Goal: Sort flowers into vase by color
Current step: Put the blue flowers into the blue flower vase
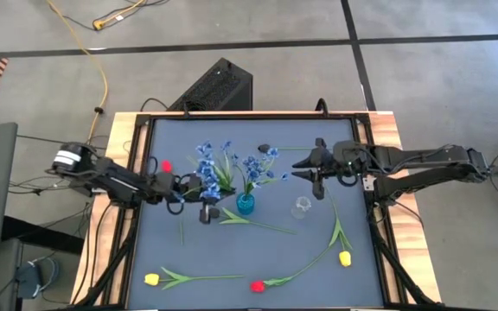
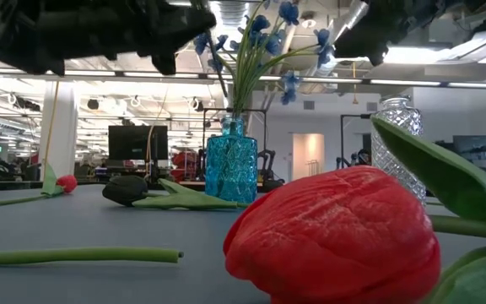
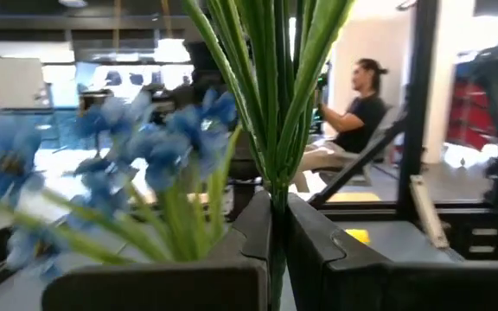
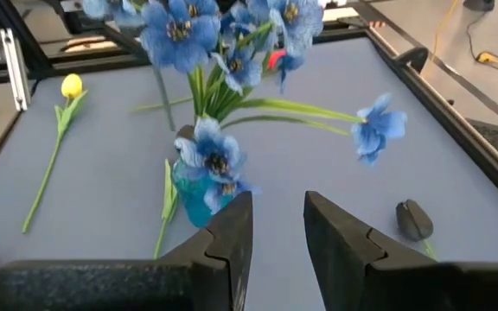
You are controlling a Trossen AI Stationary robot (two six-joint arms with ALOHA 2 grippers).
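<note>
A blue glass vase (image 1: 245, 205) stands near the middle of the grey table (image 1: 232, 259) and holds one bunch of blue flowers (image 1: 259, 164) that leans toward 1 o'clock. A second blue bunch (image 1: 207, 164) fans out at about 10 o'clock from the vase; its green stems (image 3: 271, 95) run down between the fingers of the left gripper (image 1: 199, 192), which is clamped on them just beside the vase at 9 o'clock. The left arm reaches in level from the table's 9 o'clock edge, wrist pointing toward the centre.

A clear glass vase (image 1: 301, 207) stands empty at 3 o'clock from the blue one. The right gripper (image 1: 301, 166) hovers at about 1 o'clock from the blue vase, its two fingers parted with nothing between them, aimed at the flowers; its arm stretches in from the 3 o'clock edge.

On the cloth lie a red tulip (image 1: 257, 286) and a yellow tulip (image 1: 151, 279) near the 6 o'clock edge, another yellow tulip (image 1: 345, 257) toward 4 o'clock, a second red tulip (image 1: 167, 166) at 9 o'clock from the held bunch, and a dark bud (image 1: 264, 146) toward 12 o'clock.

A seated person (image 3: 353, 117) shows in the room beyond the table.
</note>
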